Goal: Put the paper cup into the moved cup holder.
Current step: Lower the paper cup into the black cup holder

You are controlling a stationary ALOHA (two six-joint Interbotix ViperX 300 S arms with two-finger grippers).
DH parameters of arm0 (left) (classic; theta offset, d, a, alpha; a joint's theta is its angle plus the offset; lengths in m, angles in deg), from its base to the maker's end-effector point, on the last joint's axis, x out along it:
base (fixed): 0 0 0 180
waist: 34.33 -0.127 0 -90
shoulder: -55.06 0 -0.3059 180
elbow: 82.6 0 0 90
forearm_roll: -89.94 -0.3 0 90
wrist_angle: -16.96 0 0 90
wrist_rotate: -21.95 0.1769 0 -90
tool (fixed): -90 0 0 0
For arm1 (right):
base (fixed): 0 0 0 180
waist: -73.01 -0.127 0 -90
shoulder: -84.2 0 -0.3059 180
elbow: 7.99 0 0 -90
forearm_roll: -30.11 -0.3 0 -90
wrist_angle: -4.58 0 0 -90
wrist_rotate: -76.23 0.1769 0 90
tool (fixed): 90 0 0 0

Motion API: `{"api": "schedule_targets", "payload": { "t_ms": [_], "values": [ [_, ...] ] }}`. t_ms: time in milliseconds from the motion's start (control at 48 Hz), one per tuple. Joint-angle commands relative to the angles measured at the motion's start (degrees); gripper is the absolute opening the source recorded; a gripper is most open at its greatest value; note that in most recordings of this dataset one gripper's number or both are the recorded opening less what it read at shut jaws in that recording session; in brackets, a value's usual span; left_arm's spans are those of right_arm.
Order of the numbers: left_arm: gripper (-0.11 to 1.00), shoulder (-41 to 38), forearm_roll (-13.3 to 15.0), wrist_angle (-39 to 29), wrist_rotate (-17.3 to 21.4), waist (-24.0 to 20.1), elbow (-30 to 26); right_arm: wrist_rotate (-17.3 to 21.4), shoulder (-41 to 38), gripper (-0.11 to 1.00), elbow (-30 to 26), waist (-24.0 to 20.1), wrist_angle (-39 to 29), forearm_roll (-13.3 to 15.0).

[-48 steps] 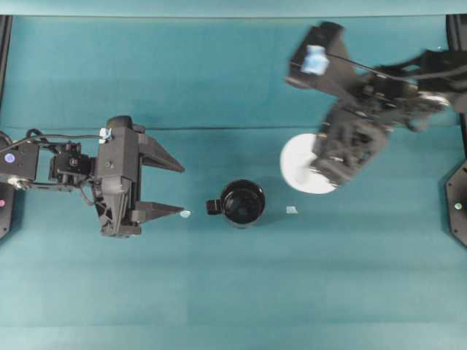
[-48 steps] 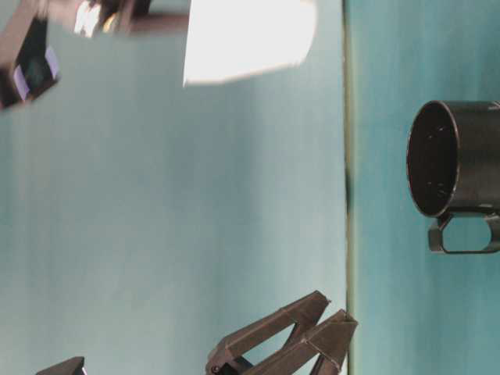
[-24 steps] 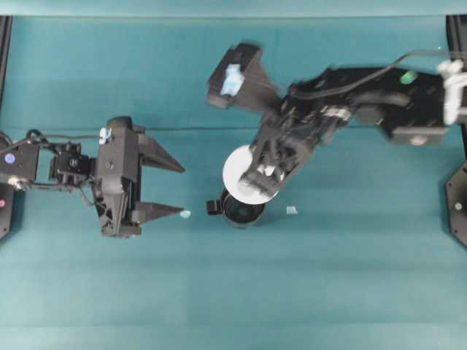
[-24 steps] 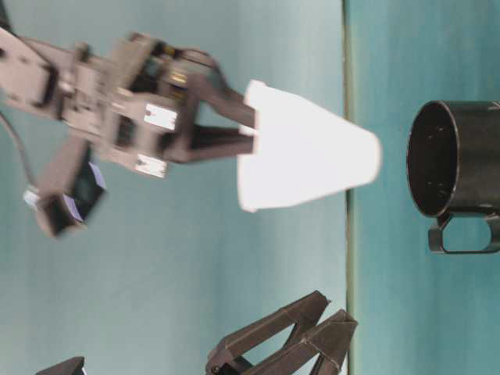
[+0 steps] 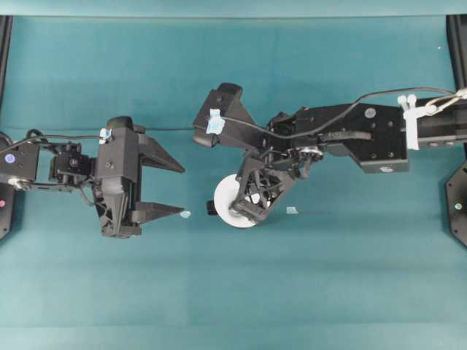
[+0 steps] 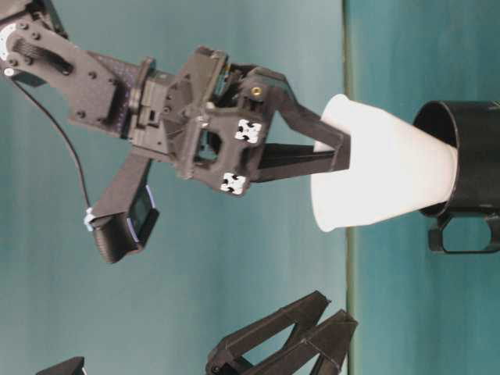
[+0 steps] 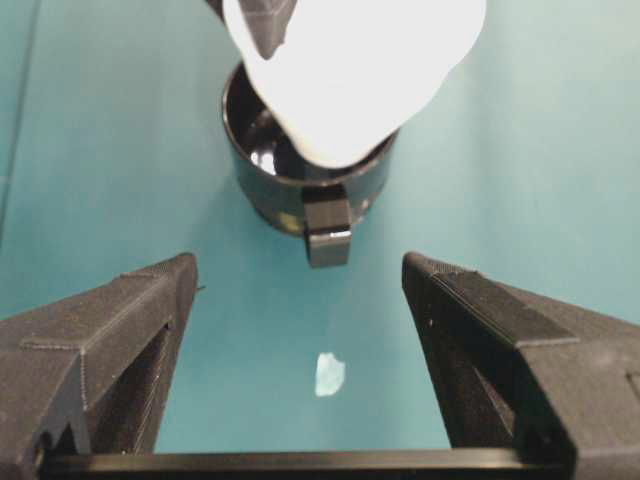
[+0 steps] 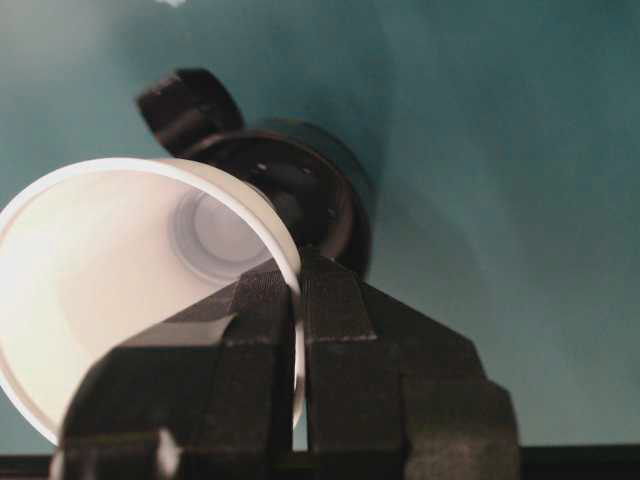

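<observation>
Two small pale scraps lie on the teal table cover: one scrap just off the left gripper's lower fingertip, the other scrap just right of the cup holder. Nothing else stands near the holder. From overhead, the paper cup and the right gripper on it cover most of the holder, so only its stubby tab handle shows.

The left gripper rests well left of the holder, its fingers spread wide and bare, pointing toward the handle.

The right gripper pinches the wall of the paper cup at the rim, one finger inside and one outside, pressed tight on the paper. The cup is plain white and tapered, tilted, with its smaller base at the mouth of the cup holder and its wide rim outside, toward the gripper. In the left wrist view the base of the cup overlaps the holder's opening; whether it touches the inner wall cannot be told. The holder is glossy black, round, upright on the table.
</observation>
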Motion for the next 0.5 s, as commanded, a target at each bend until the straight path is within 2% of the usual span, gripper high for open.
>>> {"api": "schedule_targets", "payload": {
  "t_ms": [0, 480],
  "values": [
    [0.83, 0.62, -0.18, 0.26, 0.09, 0.18, -0.53, 0.62, 0.18, 0.02, 0.44, 0.09, 0.18, 0.44],
    [0.83, 0.62, -0.09, 0.26, 0.00, 0.18, -0.62, 0.00, -2.46, 0.02, 1.41, -0.18, 2.46, 0.97]
  ]
}}
